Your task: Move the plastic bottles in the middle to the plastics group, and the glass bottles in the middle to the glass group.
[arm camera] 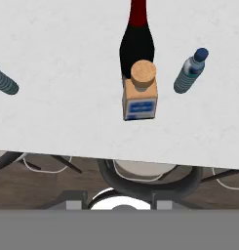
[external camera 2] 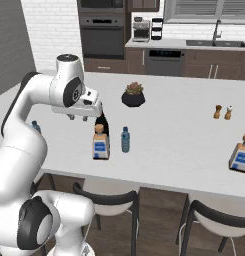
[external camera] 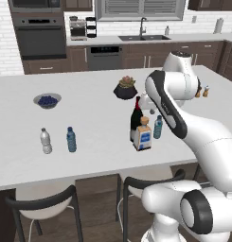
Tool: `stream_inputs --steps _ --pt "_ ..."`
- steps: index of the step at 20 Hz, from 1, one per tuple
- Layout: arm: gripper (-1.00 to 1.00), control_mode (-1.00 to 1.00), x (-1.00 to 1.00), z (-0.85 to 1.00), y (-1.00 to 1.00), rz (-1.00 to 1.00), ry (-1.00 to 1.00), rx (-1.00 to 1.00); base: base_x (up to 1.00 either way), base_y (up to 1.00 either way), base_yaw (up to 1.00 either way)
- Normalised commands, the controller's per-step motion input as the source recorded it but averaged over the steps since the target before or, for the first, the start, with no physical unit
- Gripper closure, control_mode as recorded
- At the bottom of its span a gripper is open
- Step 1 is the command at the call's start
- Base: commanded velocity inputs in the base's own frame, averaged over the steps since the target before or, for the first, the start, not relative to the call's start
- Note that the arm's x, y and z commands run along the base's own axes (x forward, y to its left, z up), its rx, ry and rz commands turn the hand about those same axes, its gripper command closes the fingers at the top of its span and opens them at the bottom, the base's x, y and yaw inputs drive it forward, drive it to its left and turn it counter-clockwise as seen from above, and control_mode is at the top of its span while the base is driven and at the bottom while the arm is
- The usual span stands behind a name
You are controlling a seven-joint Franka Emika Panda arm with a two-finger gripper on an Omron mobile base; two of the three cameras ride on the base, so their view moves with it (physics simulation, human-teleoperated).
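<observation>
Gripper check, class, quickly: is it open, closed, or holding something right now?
Gripper: open, with the tips standing apart and nothing held between them.

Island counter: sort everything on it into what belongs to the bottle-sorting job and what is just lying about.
Job:
wine bottle
square bottle with tan neck
small pale water bottle
plastics pair: whitish bottle, blue bottle
glass-side square bottle

Lying about:
bowl of berries
potted plant
salt and pepper shakers

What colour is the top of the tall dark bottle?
Red. The wine bottle shows it best in the hand view.
</observation>
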Motion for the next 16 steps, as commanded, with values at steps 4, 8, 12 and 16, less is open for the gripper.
stream_inputs --steps 4,8,12,16 --pt "-1.00 -1.00 0.08 -0.10 0.04 0.00 -0.01 0.00 0.00 0.00 0.00" --pt "-1.00 -1.00 -0.15 -0.24 0.07 0.00 0.10 0.00 0.00 0.00 0.00" --pt "-1.00 -1.00 -0.19 -0.26 -0.02 0.04 0.21 -0.01 0.00 0.00 0.00" --pt "-1.00 -1.00 0.00 -0.03 -0.23 0.21 -0.07 0.00 0.00 0.00 0.00"
